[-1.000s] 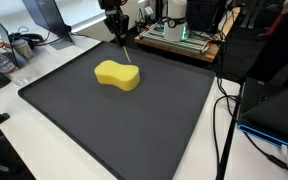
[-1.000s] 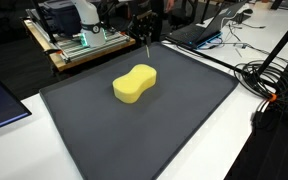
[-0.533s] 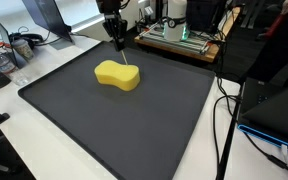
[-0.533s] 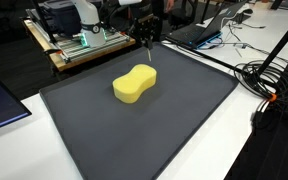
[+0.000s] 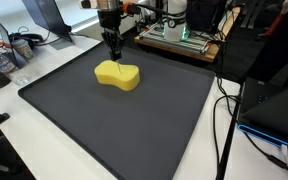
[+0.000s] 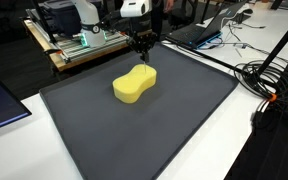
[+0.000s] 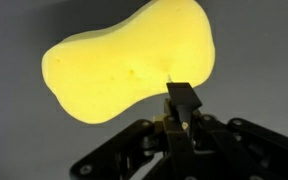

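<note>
1. Sponge [image 5: 117,75]: a yellow, peanut-shaped piece lying flat on a dark mat [image 5: 114,130], in the far half of the mat and well clear of its edges in both exterior views [image 6: 135,84].
2. Claw [image 5: 112,52]: it hangs straight down over the far lobe of the sponge, its tip well above the foam; only the thin stick it holds reaches down to the sponge, as both exterior views show.
3. Wrist view: the claw [image 7: 181,92] comes in from the bottom edge, and its dark fingers are pressed together in front of the near rim of the sponge [image 7: 124,65].
4. Grip: a thin stick [image 7: 180,120] shows as a pale sliver pinched between the fingers; its tip can be seen poking up past them against the yellow foam.
5. Mat: it covers most of the white table [image 5: 14,135], with a bare strip of table along its edges [image 6: 234,160].
6. Surroundings: a wooden tray of electronics [image 5: 179,40] stands beyond the far edge of the mat, and black cables [image 6: 269,85] lie on the table beside it.
</note>
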